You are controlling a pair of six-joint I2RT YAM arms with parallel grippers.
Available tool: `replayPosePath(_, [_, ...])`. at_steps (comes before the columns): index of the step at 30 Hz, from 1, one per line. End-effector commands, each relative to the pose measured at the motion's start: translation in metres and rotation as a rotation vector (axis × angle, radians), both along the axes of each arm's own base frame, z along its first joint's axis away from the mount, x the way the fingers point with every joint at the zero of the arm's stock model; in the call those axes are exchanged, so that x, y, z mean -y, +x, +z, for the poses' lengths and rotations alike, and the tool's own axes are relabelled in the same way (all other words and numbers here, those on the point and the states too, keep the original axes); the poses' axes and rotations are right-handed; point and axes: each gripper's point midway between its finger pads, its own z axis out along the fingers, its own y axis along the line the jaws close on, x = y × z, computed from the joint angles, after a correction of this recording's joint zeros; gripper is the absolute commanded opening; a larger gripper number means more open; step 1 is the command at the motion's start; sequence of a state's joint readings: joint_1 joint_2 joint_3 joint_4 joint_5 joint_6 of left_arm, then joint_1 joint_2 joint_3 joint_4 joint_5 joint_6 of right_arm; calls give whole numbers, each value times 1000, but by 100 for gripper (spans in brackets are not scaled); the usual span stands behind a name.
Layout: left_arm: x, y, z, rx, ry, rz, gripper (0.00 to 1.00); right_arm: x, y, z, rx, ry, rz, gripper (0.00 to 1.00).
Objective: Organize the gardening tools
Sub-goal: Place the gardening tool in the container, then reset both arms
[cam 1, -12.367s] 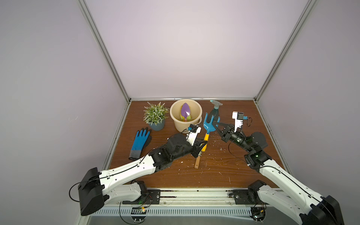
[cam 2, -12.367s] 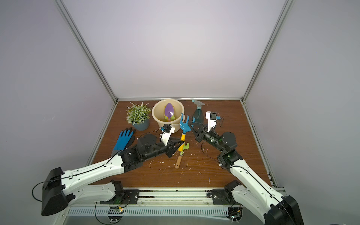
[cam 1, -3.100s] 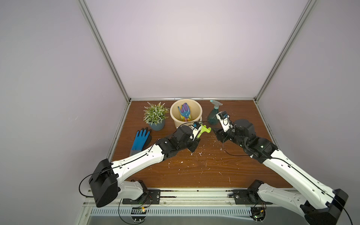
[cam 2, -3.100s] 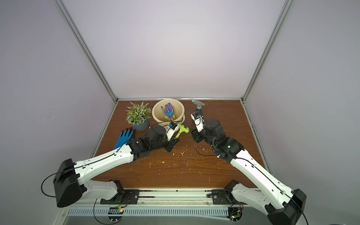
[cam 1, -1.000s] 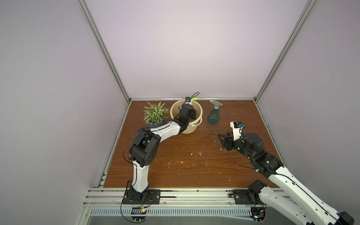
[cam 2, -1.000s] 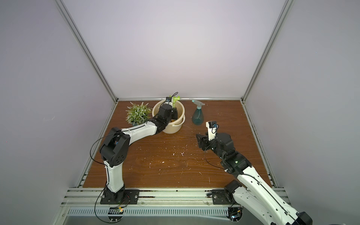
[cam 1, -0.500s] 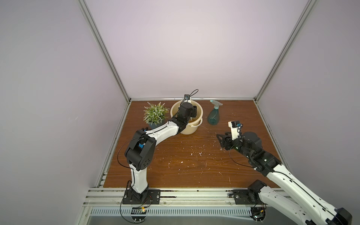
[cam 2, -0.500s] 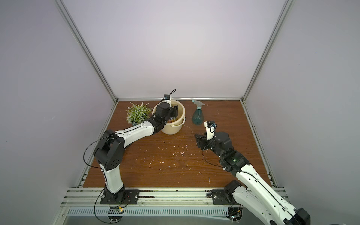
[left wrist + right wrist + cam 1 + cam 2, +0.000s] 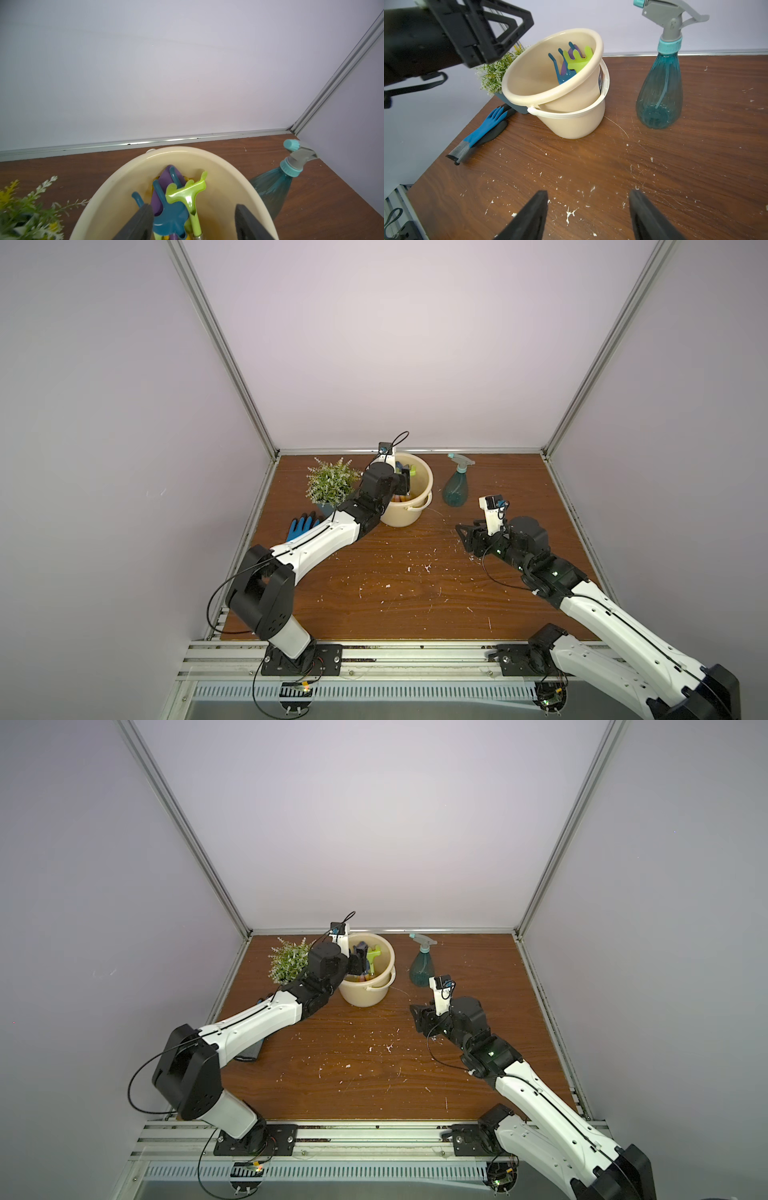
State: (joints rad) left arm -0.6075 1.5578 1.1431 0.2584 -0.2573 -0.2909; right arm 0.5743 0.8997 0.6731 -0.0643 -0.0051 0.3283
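A cream bucket (image 9: 417,506) (image 9: 571,122) stands at the back of the wooden table. Inside it lean a lime-green rake (image 9: 187,191) (image 9: 578,61), a blue rake (image 9: 168,218) (image 9: 560,74) and a purple trowel (image 9: 156,202). My left gripper (image 9: 192,205) (image 9: 361,959) hovers open over the bucket's mouth, its fingers on either side of the tools and holding nothing. The teal spray bottle (image 9: 455,489) (image 9: 659,93) stands upright to the right of the bucket. My right gripper (image 9: 588,193) (image 9: 463,533) is open and empty, high over bare table in front of the bottle.
A potted green plant (image 9: 332,483) sits left of the bucket, close to my left arm. A blue-and-grey glove (image 9: 301,526) (image 9: 485,126) lies flat in front of it, partly under that arm. White specks litter the table (image 9: 395,580). Walls close the back and sides.
My left gripper has opened over the bucket and let go of the lime-green rake, which now rests inside. The right gripper has come down and opened.
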Motion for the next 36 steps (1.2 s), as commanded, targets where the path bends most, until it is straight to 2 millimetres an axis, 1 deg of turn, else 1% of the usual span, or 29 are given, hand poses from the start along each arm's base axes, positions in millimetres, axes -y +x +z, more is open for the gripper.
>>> replayPosePath(1, [-13,-20,-13,-42,44,17,69,-4,15,25,71,17,-15,70])
replayPosePath(2, [-19,-27,-14,-44,39,26,70,-3,20,24,66,2,-33,98])
replayPosePath(3, [-25,-32,-17,-49,40,34,71,-3,24,23,63,-11,-47,99])
replayPosePath(5, [-36,-44,-22,-58,43,52,75,-1,34,22,63,-41,-80,99])
replayPosePath(9, [-61,-63,-34,-87,62,114,87,10,50,28,102,-72,-167,99])
replayPosePath(12, [-84,-78,-43,-100,73,176,97,30,61,34,148,-103,-280,99])
replayPosePath(15, [-112,-88,-58,-132,92,256,99,57,69,35,205,-149,-407,99])
replayPosePath(17, [-137,-93,-70,-156,119,345,100,83,74,31,219,-211,-520,99])
replayPosePath(18, [-150,-95,-76,-165,139,393,100,96,76,28,217,-242,-573,99])
replayPosePath(20, [-181,-100,-86,-176,190,521,100,125,79,17,210,-318,-691,99])
replayPosePath(23, [-215,-108,-93,-150,252,656,100,161,79,-1,200,-371,-806,99])
replayPosePath(25, [-229,-109,-95,-122,254,677,100,180,76,-12,211,-394,-873,99])
replayPosePath(28, [-254,-108,-99,-88,227,717,100,201,69,-28,219,-440,-924,99])
replayPosePath(31, [-278,-103,-110,-92,217,758,100,221,66,-41,212,-443,-974,99])
replayPosePath(33, [-287,-100,-112,-62,218,774,100,228,64,-44,235,-429,-986,99])
replayPosePath(36, [-287,-92,-108,7,255,764,100,235,61,-45,278,-399,-1002,99])
